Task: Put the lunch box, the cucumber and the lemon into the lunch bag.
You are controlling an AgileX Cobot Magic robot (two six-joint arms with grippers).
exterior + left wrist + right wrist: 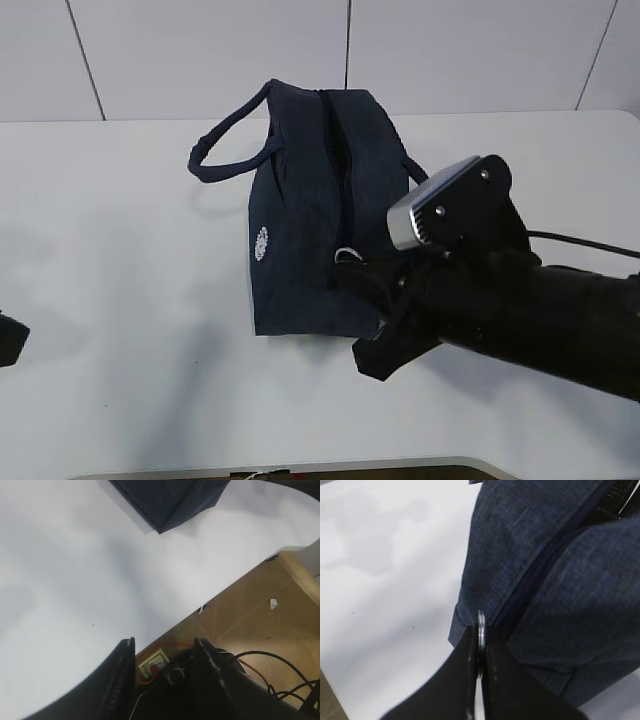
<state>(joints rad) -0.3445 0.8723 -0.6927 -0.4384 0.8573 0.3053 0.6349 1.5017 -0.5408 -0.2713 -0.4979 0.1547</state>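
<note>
The dark navy lunch bag (300,230) stands in the middle of the white table, one loop handle (225,140) lying out to its left and a round white logo (262,243) on its side. Its zipper seam (340,170) runs along the top down to the near end. My right gripper (480,636) is shut on the zipper's metal ring (481,626) at that near end, also seen in the exterior view (347,255). My left gripper (164,647) hangs open and empty over the table's front edge, far from the bag (170,500). The lunch box, cucumber and lemon are out of view.
The white table (120,250) stretches bare to the left of the bag. Below its front edge (200,605) is a wooden floor with cables (270,660) and a power socket (152,661). The bulky right arm (520,310) covers the table's near right part.
</note>
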